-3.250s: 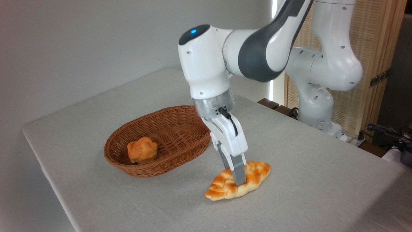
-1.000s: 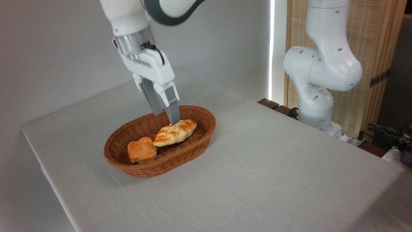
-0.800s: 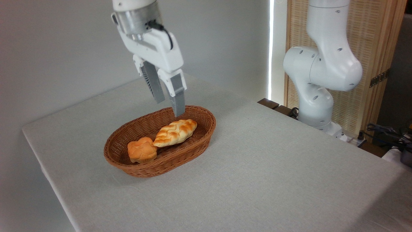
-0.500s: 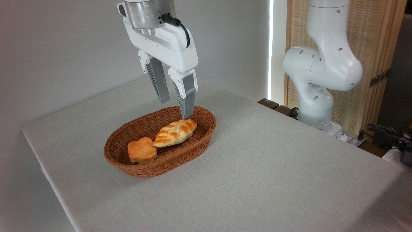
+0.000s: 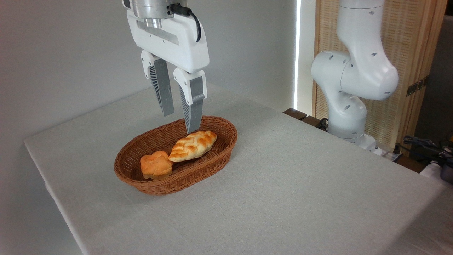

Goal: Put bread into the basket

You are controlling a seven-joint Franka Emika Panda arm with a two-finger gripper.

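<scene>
The bread (image 5: 193, 145) lies inside the basket (image 5: 212, 164), touching a small bun (image 5: 155, 164). The gripper (image 5: 180, 122) hangs above, fingers apart and empty.

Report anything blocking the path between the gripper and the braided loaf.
Nothing visible does. The open gripper hangs above the bread, with only air between them. The loaf lies inside the basket, its left tip against the small bun.

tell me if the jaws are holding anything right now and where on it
Nothing is held. The gripper hangs open and empty above the basket, its jaws apart. The bread lies loose inside the basket beside a small orange bun.
</scene>
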